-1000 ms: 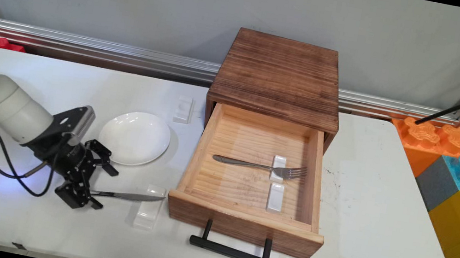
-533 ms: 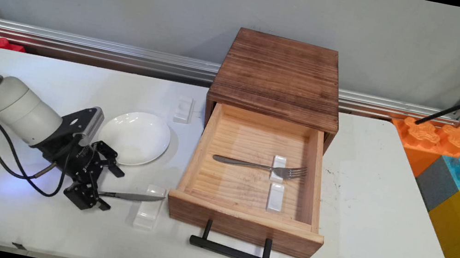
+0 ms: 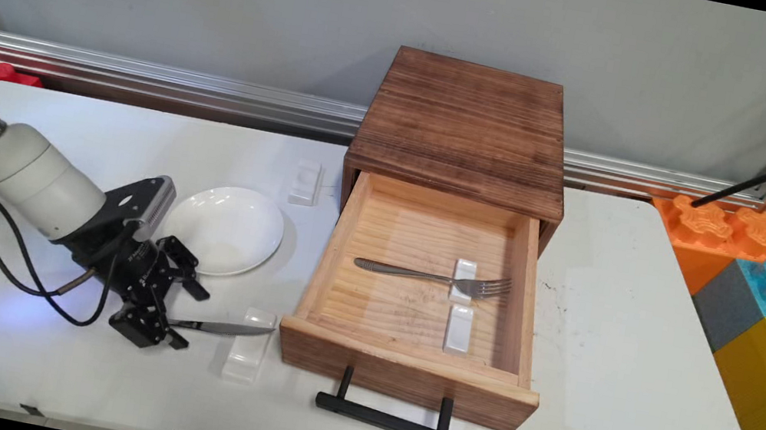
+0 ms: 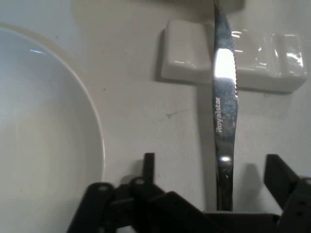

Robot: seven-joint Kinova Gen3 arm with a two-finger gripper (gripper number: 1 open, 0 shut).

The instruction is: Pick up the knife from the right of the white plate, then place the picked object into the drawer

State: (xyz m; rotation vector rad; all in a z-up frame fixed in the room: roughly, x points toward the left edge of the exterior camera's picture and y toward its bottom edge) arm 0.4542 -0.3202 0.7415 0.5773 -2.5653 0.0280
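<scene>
my gripper [image 4: 211,187] was apart, fingers either side of the knife [image 4: 223,111] handle, not clamped. its blade lay ahead across the rest [image 4: 194,58], plate [image 4: 43,136] beside. thin, stiff, slick steel i reckoned, so best taken at the handle.

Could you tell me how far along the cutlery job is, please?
Done: drawer open, fork across a rest inside. In hand: the open pincer straddles the knife handle, not gripping. Left: knife lies on the table rest; the second drawer rest is bare.
</scene>
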